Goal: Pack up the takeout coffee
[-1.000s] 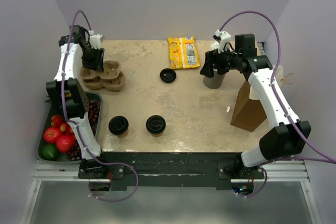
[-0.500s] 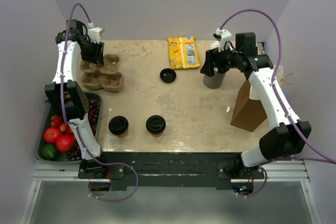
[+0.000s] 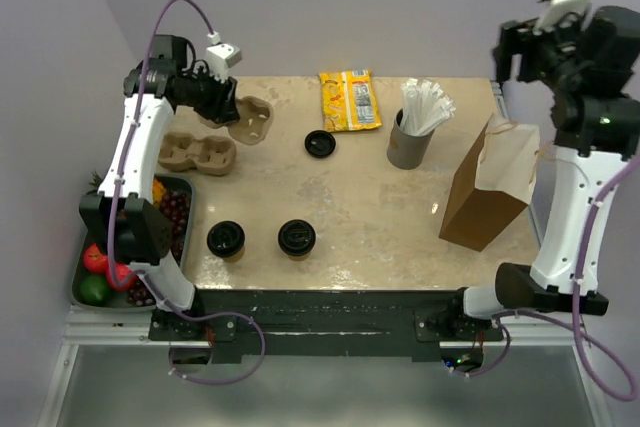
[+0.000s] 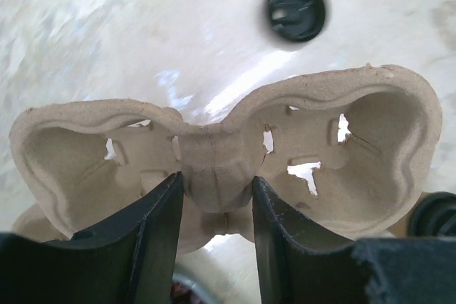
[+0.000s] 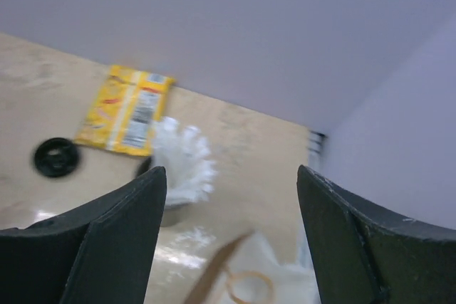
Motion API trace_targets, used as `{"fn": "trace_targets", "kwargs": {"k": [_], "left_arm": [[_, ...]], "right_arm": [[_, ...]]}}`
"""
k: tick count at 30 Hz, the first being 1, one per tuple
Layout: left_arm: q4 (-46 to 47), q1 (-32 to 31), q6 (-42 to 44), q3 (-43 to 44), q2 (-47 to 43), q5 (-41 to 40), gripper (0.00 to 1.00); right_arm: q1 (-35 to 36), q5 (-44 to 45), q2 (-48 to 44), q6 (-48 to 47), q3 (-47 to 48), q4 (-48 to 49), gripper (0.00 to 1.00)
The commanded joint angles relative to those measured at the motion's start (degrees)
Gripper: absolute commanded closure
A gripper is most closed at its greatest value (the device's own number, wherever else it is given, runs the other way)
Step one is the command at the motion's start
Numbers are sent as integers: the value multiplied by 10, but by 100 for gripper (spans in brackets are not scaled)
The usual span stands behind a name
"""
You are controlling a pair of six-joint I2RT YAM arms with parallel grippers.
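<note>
Your left tool (image 3: 222,104) (image 4: 217,189) is closed part-way onto the middle ridge of a cardboard carrier (image 3: 252,119) (image 4: 342,154). One finger (image 4: 146,236) presses each side of that ridge, so the carrier is firmly held. It is held tilted in the air, well above the far-left part of the table (image 3: 380,217), and both of its pockets are empty. A second carrier (image 3: 197,152) lies flat on the table just nearer to you than the held one. The coffee is not in either carrier. The left cup (image 3: 226,239) and the right cup (image 3: 297,237) stand side by side near the front edge, left of centre. They are apart from each other, each has a black lid on, and both are well apart from the carriers. Your right tool (image 3: 512,52) (image 5: 231,176) is raised high over the far-right corner, with its fingers spread wide and nothing between them. Below it a brown paper bag (image 3: 488,192) (image 5: 249,275) stands upright on the right side of the table. To the left of the bag is a grey cup of white straws (image 3: 410,142) (image 5: 178,169). Further left, a yellow snack packet (image 3: 349,100) (image 5: 127,109) lies at the far edge. A loose black lid (image 3: 319,143) (image 4: 296,8) (image 5: 55,156) lies flat just in front of the packet. A tray (image 3: 183,185) of fruit sits off the table's left side, by the left arm's base.
</note>
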Motion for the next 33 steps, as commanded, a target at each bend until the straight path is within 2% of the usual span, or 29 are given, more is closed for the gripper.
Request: {"fn": "trace_targets", "kwargs": {"k": [1, 7, 11, 14, 19, 20, 25, 30, 33], "left_arm": [[77, -34, -36, -61, -77, 72, 100], [157, -69, -53, -152, -144, 87, 100], [181, -78, -79, -170, -152, 116, 100], [195, -84, -95, -179, -158, 128, 100], [204, -86, -95, -191, -161, 130, 100], [204, -86, -93, -193, -159, 128, 100], [202, -86, -92, -193, -152, 121, 100], [203, -86, -99, -191, -145, 115, 100], [201, -88, -107, -180, -138, 111, 100]], "right_arm": [[-106, 83, -21, -53, 18, -189, 25], [-174, 146, -92, -62, -67, -287, 24], [-213, 165, -101, -80, -73, -318, 23], [-214, 180, -122, -84, -104, -320, 21], [-214, 149, -144, -66, -228, -318, 21], [-215, 119, -141, -62, -240, -317, 21], [-217, 114, -105, -58, -263, -294, 22], [-217, 124, -68, -56, -268, -279, 28], [-217, 121, -62, -64, -286, -265, 41]]}}
